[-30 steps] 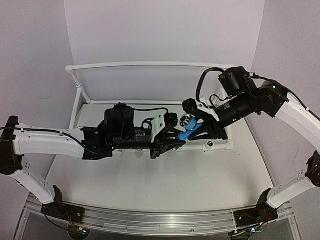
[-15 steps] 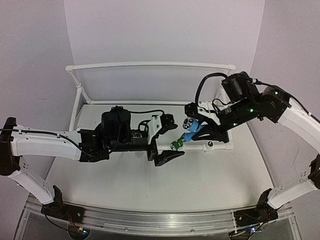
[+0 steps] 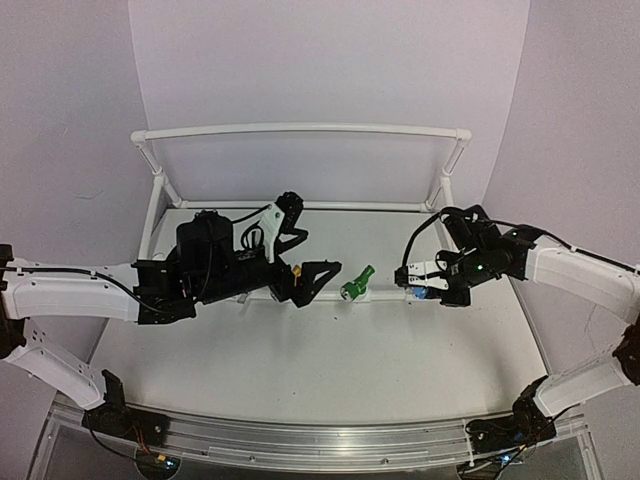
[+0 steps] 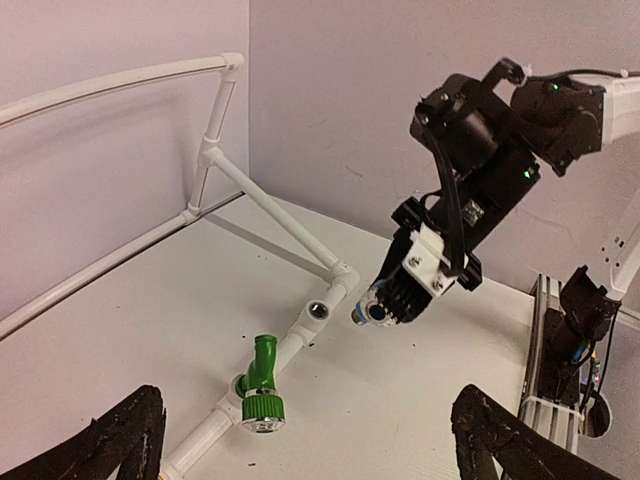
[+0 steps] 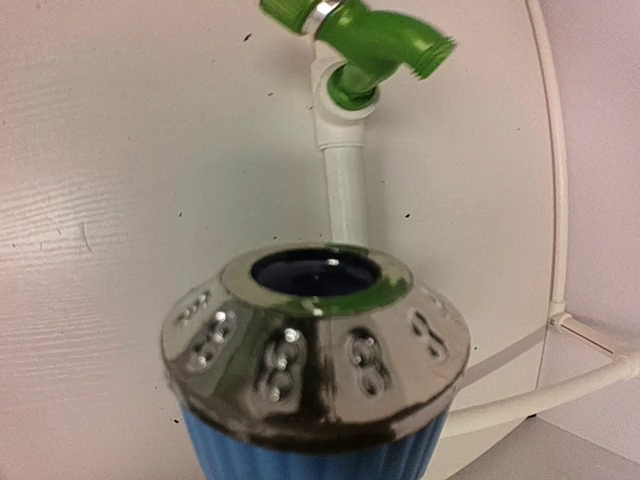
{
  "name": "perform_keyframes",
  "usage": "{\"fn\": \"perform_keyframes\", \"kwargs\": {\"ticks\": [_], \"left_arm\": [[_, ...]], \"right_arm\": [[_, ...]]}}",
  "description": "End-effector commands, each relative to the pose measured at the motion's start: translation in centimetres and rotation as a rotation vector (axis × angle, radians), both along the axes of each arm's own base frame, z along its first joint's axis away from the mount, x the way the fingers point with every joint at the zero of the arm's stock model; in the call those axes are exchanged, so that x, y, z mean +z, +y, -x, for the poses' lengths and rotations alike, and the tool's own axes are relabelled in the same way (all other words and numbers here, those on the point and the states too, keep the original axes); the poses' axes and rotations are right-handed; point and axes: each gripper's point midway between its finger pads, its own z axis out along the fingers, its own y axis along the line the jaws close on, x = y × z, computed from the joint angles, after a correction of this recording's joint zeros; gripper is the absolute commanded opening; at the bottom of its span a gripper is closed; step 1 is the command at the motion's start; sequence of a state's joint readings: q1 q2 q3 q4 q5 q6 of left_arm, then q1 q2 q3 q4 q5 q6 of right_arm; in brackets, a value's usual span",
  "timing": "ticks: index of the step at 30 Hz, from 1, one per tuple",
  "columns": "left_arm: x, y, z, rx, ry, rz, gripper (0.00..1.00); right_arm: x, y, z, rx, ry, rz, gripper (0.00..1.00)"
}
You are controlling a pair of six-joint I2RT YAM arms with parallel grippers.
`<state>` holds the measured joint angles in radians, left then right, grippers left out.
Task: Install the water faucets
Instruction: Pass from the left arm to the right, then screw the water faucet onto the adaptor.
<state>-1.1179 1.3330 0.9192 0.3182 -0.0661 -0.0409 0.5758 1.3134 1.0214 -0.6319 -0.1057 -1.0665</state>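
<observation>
A green faucet (image 3: 356, 283) (image 4: 262, 385) stands in a fitting of the white pipe frame's front rail (image 4: 290, 350), nothing holding it. My left gripper (image 3: 310, 240) (image 4: 310, 455) hangs open just left of it, its dark fingertips (image 4: 125, 445) wide apart. The right gripper (image 3: 428, 282) (image 4: 425, 270) is shut on a blue faucet (image 3: 417, 290) (image 4: 378, 312) with a chrome nozzle (image 5: 315, 335), held just right of an open socket (image 4: 318, 311) on the rail. The right wrist view shows the green faucet (image 5: 360, 35) beyond the nozzle; the fingers are hidden.
The white PVC pipe frame (image 3: 300, 128) runs along the table's back, left and right sides, with uprights at its corners. A small yellow piece (image 3: 297, 270) shows by the rail under my left gripper. A metal rail (image 3: 320, 440) borders the near edge.
My left gripper opened, let go of the blue faucet and drew back left, leaving it in the right gripper. The right gripper carried the blue faucet right and down toward the rail.
</observation>
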Motion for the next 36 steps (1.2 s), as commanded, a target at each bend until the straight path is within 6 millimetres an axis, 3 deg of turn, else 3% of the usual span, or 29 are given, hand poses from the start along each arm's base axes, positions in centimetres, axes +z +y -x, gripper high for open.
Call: {"fn": "perform_keyframes", "kwargs": {"ticks": [1,11,18,36], "left_arm": [[0.7,1.2,-0.9,0.085,0.075,0.05,1.0],[0.9,1.2,-0.7,0.078,0.087,0.048,1.0],[0.9,1.2,-0.8,0.08,0.081,0.041,1.0],[1.1,1.5,-1.0,0.096,0.057,0.032,1.0]], "right_arm": [[-1.5,-0.1,-3.0,0.077,-0.127,0.12,0.0],[-3.6,-1.7,-5.5,0.097,-0.104,0.202,0.0],[-3.4,-2.3,-7.5,0.066,-0.102,0.2,0.0],[-5.7,-2.2,-6.6,0.108,-0.048,0.213,0.0]]}}
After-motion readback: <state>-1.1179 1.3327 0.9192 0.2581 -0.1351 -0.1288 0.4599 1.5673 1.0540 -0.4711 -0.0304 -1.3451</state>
